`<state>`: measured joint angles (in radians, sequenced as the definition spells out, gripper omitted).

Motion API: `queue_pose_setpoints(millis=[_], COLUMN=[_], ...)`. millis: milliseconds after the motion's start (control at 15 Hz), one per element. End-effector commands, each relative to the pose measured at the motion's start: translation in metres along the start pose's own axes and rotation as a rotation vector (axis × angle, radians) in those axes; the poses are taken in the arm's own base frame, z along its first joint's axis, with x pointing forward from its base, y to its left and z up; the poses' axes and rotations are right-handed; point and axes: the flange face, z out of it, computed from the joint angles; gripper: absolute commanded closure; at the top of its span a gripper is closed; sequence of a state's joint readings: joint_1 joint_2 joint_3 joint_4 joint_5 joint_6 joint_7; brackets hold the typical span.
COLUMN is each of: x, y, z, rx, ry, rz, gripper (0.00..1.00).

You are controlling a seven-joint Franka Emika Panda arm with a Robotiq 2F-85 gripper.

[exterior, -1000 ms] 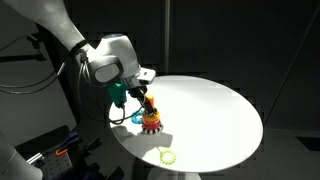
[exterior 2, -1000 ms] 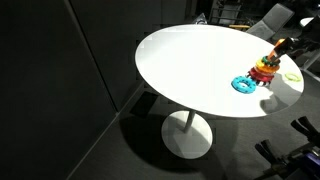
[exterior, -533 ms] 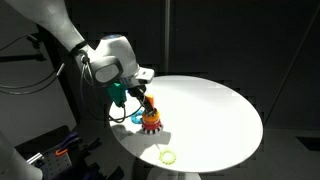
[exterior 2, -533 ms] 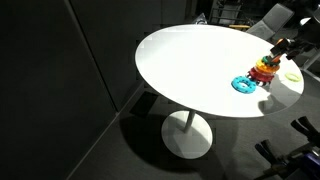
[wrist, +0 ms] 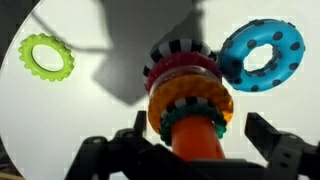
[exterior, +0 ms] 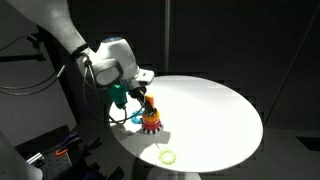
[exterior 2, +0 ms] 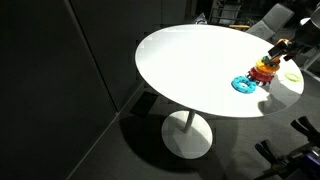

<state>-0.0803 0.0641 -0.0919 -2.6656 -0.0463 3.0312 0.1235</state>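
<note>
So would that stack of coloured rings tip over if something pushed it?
It would probably slide before tipping: the stack of rings is widest at the bottom and the white table looks smooth. The rings seem loosely threaded on an orange peg, so lifting by one ring would likely leave the rest behind. It looks like light, stiff plastic.

obstacle: blue ring (wrist: 262, 55) just beside ring stack (wrist: 188, 95) | free: gap between stack and green ring (wrist: 47, 57)

A round white table (exterior 2: 190, 65) stands in a dark room. On it lie a blue spotted plastic ring (wrist: 288, 50) and a lime-green toothed ring (wrist: 28, 57), apart.
</note>
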Motion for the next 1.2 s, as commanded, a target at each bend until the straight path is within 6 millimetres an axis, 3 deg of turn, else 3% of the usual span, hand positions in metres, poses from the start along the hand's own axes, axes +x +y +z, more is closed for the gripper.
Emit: queue_pose_setpoints(millis=[0, 133, 267, 533, 1133], x=[0.005, 0.005, 0.006, 0.007, 0.016], y=[0.001, 0.001, 0.002, 0.005, 0.010], z=[0.006, 0.008, 0.009, 0.010, -0.014], rx=[-0.004, -0.006, -0.009, -0.016, -0.034], ry=[0.019, 0.025, 0.034, 0.041, 0.072], rz=[-0.023, -0.025, -0.035, -0.048, -0.037], gripper=[0.00, 0.00, 0.26, 0.58, 0.58])
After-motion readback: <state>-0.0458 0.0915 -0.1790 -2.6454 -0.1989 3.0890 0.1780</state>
